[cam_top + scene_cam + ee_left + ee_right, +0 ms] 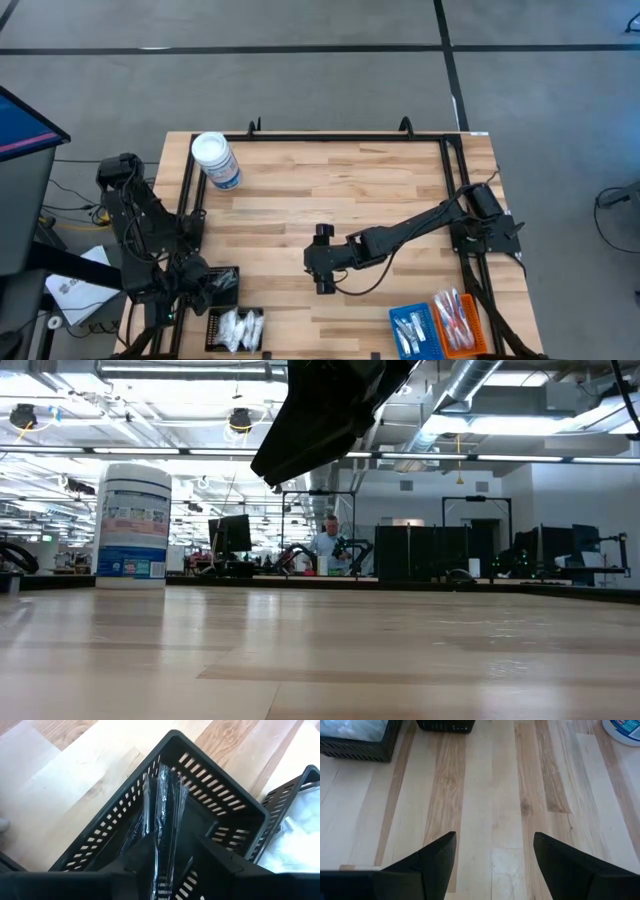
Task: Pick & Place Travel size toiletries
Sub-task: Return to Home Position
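Left gripper [172,850]: fingers apart, gripping nothing, hanging low over the top black bin [225,795] at the near-left corner of the table [300,200]. Right below it, btwn the fingers as the wrist view shows them, the clear-wrapped black combs [167,795] lie in that bin. Their long axis runs straight away from the gripper toward the bin's far corner. Whether the wrap touches a finger: can't tell. Just beside it, nearer the edge, is the bottom black bin [208,330] w/ white sachets [238,328].

Right gripper [495,862]: fingers spread wide, empty, over bare boards approx mid-table, well apart from every bin. The blue bin [395,322] w/ small silvery pieces [412,328] and the orange bin [472,335] w/ toothbrushes [450,318] sit near-right. White-lidded canister [215,160] far-left.

Judgement: sorting looks done, since no loose item shows on the boards. Both arms need only go home. The left one matters most, as the combs sit directly under it, so lifting straight up before swinging should avoid snagging the wrap.
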